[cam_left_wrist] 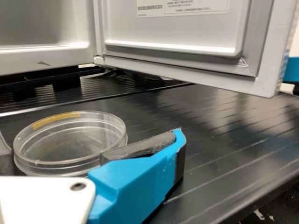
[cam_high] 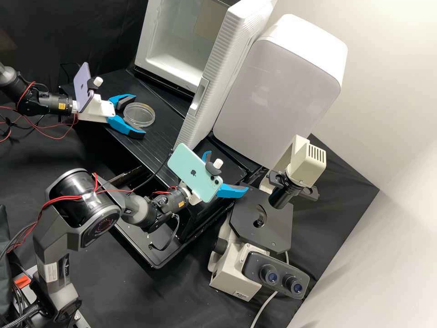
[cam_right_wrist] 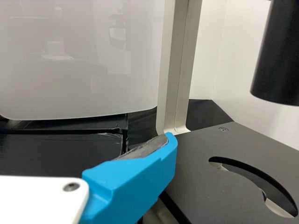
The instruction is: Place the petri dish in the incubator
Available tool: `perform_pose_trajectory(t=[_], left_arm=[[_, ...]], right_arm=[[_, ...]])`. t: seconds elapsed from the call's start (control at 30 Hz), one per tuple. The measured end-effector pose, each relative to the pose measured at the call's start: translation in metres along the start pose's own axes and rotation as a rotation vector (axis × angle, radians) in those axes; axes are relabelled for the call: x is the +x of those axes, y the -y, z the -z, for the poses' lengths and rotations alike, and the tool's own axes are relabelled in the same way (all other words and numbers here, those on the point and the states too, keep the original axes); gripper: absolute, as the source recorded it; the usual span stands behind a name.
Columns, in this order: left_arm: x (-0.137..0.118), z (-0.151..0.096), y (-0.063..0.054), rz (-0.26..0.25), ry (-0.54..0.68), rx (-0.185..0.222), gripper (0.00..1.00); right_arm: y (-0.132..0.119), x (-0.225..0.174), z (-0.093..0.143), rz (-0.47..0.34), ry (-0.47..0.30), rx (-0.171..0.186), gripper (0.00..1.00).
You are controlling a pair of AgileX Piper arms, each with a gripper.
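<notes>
Left fingers [cam_high: 126, 125] spread, petri dish [cam_high: 139, 114] partly between | right fingers [cam_high: 233, 190] seemingly apart, one half-hidden

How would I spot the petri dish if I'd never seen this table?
Find the big white incubator with its door open at the back. On the black platform in front of it lies the petri dish, between two blue fingers. It is the only round, flat, see-through thing there.
</notes>
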Motion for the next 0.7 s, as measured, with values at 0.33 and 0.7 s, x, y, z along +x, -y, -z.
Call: perform_pose_trajectory(t=[0.33,0.7], left_arm=[[0.008,0.001,-0.003,-0.014,-0.001,0.022,1.00],[0.012,0.002,-0.004,-0.010,-0.013,0.027,0.00]], right_arm=[[0.000,0.000,0.000,0.000,0.000,0.000,1.00],[0.000,0.000,0.000,0.000,0.000,0.000,1.00]])
